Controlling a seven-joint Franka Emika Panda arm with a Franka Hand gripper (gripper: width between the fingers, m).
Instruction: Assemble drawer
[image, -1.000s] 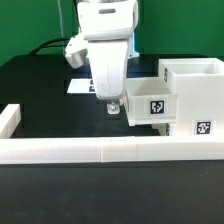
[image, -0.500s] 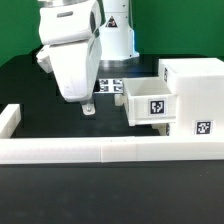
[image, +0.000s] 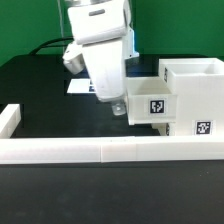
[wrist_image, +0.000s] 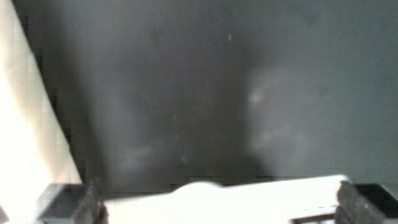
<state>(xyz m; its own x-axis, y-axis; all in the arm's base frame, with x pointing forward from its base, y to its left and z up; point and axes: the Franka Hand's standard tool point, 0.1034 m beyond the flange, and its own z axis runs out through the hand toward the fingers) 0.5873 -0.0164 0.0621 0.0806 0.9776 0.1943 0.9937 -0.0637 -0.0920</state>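
Observation:
The drawer's tall white casing (image: 190, 95) stands at the exterior view's right, with a tag on its front. A shallow white tray (image: 152, 104) with a tag sticks out of it toward the exterior view's left. My gripper (image: 118, 106) hangs low at the tray's outer end, right against it. In the wrist view the tray's white front (wrist_image: 267, 200) with its rounded knob (wrist_image: 217, 186) lies between my two dark fingers (wrist_image: 64, 204). The gripper (wrist_image: 217, 206) is open, its jaws wide apart on either side of the tray front. The second tray is out of view.
A long low white border rail (image: 100, 151) runs along the front and turns up at the exterior view's left (image: 9, 118). The marker board (image: 77, 86) lies on the black table behind my arm.
Half a second ago my gripper had swung to the exterior view's left, away from the tray. It has come back right and now stands at the tray's outer end. The tray has barely moved.

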